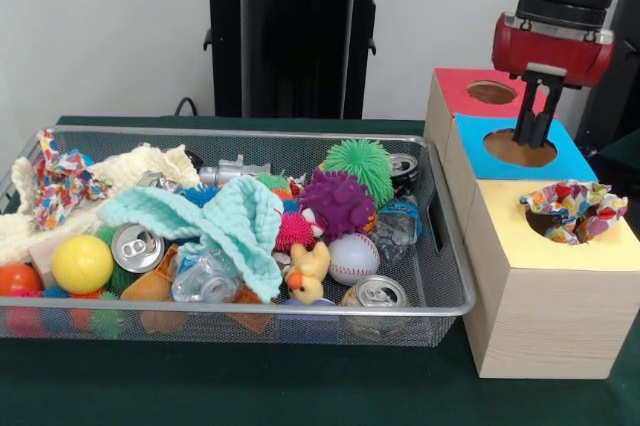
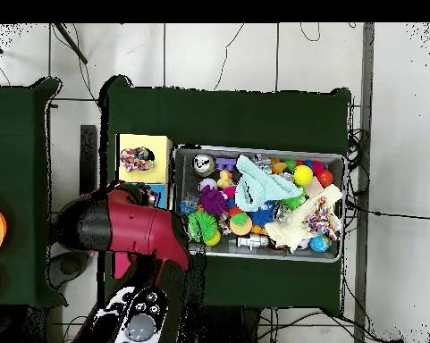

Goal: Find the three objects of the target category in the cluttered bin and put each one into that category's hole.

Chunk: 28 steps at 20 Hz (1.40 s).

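Green tablecloth (image 1: 300, 386) (white wall (image 1: 100, 26) behind)

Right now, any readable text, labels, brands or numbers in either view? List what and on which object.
None readable.
Silver cans in the wire bin: only the tops show, no print legible.
Clear plastic bottle: bluish label, too blurred to read.
Baseball: stitching only.
Wooden boxes: plain coloured tops, no markings.

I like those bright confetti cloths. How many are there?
2. One confetti cloth sits in the yellow-topped hole; the other lies at the wire bin's opposite end. More may be buried.
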Each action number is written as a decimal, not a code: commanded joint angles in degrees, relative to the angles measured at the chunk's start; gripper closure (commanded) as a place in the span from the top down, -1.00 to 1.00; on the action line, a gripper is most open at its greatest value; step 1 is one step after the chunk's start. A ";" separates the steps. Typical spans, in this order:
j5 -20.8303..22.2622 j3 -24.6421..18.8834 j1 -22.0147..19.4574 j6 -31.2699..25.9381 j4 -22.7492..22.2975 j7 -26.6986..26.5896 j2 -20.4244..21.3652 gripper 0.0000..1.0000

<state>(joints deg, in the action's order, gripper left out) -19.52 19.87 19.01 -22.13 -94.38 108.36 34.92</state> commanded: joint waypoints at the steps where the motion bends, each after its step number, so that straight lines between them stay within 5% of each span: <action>1: -3.34 -1.95 0.39 1.29 1.95 15.52 -2.72 -1.00; 13: -8.50 -7.04 -1.10 10.66 2.20 16.77 -4.58 -1.00; 28: -9.57 -8.40 -2.11 13.84 2.34 14.33 -6.81 -1.00</action>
<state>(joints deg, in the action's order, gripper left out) -26.82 17.51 19.06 -10.14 -93.08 109.93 31.38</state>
